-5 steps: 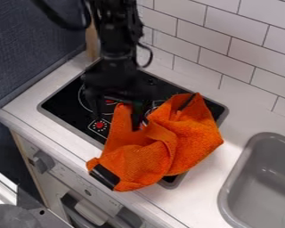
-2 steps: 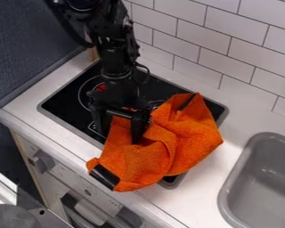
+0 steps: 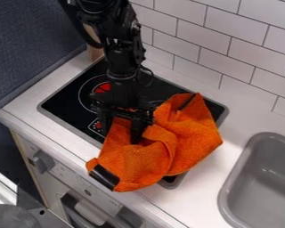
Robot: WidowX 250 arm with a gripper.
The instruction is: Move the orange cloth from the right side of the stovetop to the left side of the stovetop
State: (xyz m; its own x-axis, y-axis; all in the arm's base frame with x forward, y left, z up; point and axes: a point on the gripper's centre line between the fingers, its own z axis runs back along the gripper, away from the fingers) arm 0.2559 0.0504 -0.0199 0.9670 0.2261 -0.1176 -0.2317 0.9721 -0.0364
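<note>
Sitting lower than before, gripper (image 3: 120, 138), fingers spread apart, at unmoved orange cloth (image 3: 195, 127)

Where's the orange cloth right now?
In the camera view, the cloth lies crumpled over the right side of the stove and onto the counter, left of the sink, by the end effector.

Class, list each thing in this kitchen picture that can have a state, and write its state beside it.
Hand: open, pointing down at the cloth; contact can't be told.
Orange cloth: crumpled, loosely folded.
Stovetop: partly covered by the cloth.
Red-centred burner: partly hidden; can't tell whether it is on.
Sink: uncovered.
</note>
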